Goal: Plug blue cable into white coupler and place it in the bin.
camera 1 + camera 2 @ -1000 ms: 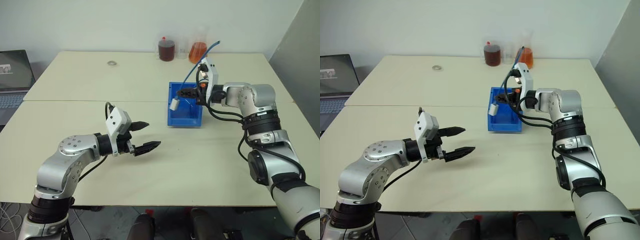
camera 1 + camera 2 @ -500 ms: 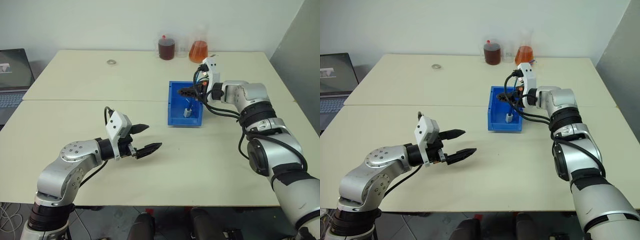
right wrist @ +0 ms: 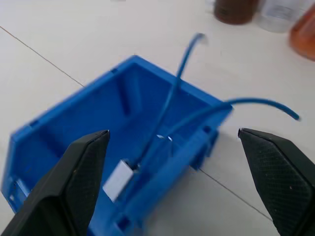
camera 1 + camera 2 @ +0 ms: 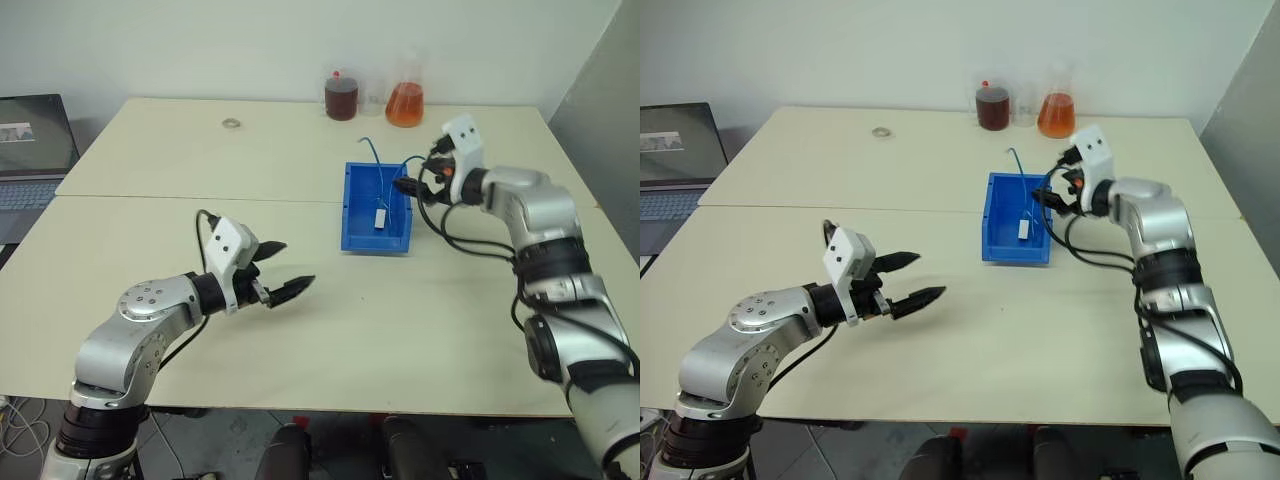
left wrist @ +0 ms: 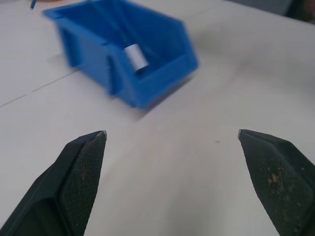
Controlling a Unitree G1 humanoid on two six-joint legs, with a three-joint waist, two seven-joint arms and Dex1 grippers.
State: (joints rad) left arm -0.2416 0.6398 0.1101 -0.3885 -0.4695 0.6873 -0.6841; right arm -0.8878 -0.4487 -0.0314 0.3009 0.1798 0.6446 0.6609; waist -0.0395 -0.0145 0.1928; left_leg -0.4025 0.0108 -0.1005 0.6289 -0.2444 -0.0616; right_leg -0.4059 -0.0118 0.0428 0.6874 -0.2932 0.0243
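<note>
One bin point(image 4: 352, 226) (blue), one blue cable point(image 3: 173, 96), one white coupler point(image 3: 117, 179)

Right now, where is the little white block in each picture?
Left eye view: white coupler lies inside the blue bin, right of middle.
Right eye view: in the bin, right of middle.
Left wrist view: in the bin, near the top.
Right wrist view: in the bin, lower left.
Shared landmark: the bin.
</note>
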